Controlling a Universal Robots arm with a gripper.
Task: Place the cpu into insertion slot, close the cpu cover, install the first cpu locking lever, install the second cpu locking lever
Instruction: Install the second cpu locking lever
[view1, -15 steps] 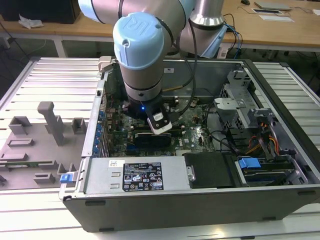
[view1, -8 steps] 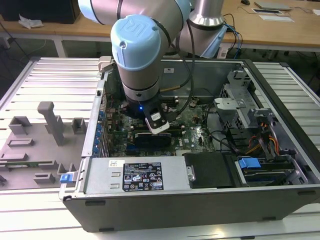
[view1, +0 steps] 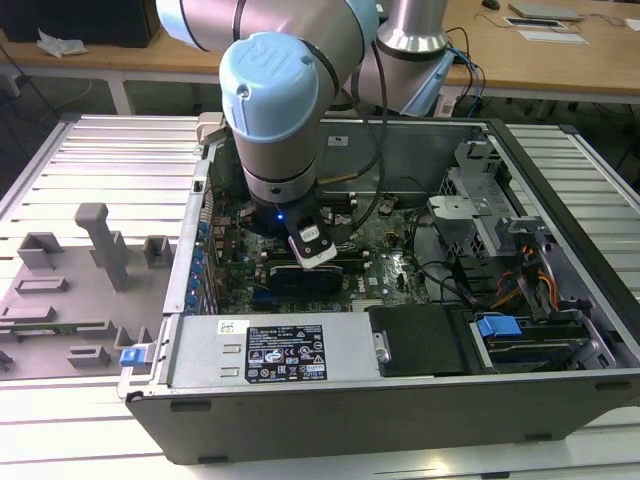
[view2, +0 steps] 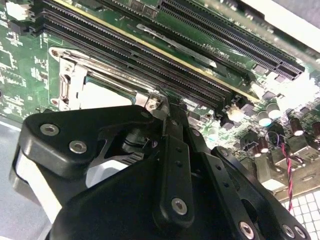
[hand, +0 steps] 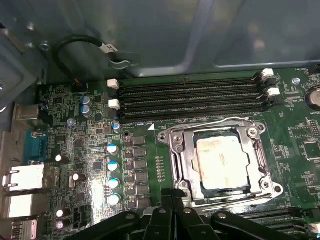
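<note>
Claw (view2: 167, 107) closed, pointing down

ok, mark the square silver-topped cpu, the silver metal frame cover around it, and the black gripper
square silver-topped cpu (hand: 221, 161): first wrist view, middle of its metal top.
silver metal frame cover (hand: 181, 161): first wrist view, side bar of the frame.
black gripper (hand: 172, 197): first wrist view, fingertips meeting at the socket's edge.

Not much legible print here. The arm's blue cap (view1: 268, 75) has a raised logo. The power supply (view1: 200, 350) at the near side carries a black label (view1: 287, 353) full of tiny white print and marks, plus a small white barcode sticker (view1: 232, 326), both too small to read. In the first wrist view, the white tag (hand: 111, 48) on the cable and the motherboard (hand: 85, 145) lettering are unreadable too.
</note>
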